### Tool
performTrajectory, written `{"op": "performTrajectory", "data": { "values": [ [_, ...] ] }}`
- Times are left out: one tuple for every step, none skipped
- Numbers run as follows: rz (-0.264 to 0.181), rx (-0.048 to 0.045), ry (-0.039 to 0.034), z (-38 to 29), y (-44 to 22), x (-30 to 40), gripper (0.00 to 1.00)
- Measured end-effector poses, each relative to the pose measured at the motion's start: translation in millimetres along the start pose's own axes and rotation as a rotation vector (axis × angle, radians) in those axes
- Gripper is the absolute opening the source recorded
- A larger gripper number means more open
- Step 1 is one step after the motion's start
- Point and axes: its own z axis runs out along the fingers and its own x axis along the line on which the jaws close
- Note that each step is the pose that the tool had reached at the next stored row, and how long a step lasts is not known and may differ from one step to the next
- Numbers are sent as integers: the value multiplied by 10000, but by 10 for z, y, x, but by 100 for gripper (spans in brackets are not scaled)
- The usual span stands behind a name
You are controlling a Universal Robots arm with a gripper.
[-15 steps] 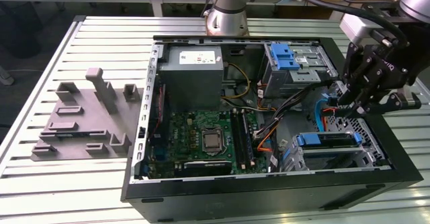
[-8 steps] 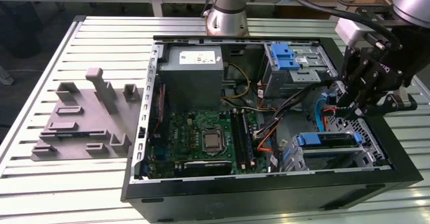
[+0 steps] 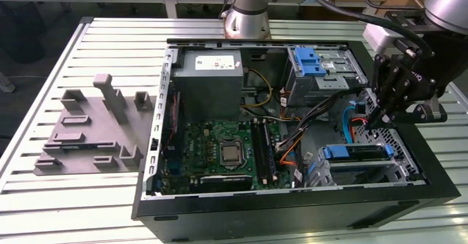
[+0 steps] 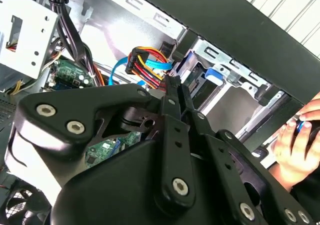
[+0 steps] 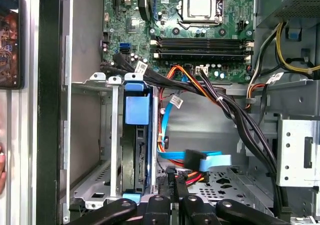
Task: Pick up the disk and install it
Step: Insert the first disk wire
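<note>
The disk [image 3: 354, 152] sits in the drive cage [image 3: 398, 170] at the case's front corner, on the exterior view's right, with its blue carrier frame showing. In the first wrist view the disk [image 5: 136, 150] stands on edge in the cage's slot, its blue tab towards the motherboard. My gripper [image 3: 374, 121] hangs just above and behind that cage. Its fingers are shut together. In both wrist views the gripper's tips [image 5: 172, 184] [image 4: 172, 82] touch a black cable plug [image 5: 170, 176] with red, orange and yellow wires [image 4: 145, 65]. I cannot tell whether they clamp it.
The open case holds a motherboard [image 3: 227, 151], a grey power supply box [image 3: 212, 82] and an upper bay with a blue latch [image 3: 314, 63]. A blue flat cable [image 5: 207, 161] and black cable bundles [image 5: 240, 115] cross beside the cage. A person's hand [image 4: 295, 140] rests outside the case wall. A grey fixture [image 3: 91, 129] lies on the table.
</note>
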Motion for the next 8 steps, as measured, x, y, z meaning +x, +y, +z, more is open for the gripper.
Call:
{"op": "performTrajectory", "data": {
  "values": [
    [1, -1, -1, 1, -1, 0, 16],
    [2, -1, -1, 1, -1, 0, 16],
    [2, -2, -2, 1, -1, 0, 16],
    [0, -2, -2, 1, -2, 0, 16],
    [0, -2, -2, 0, -2, 0, 16],
    [0, -2, -1, -6, -2, 0, 16],
    [0, -2, -2, -18, -2, 0, 16],
    [-1, -2, -2, -28, 0, 1, 18]
  ]
}}
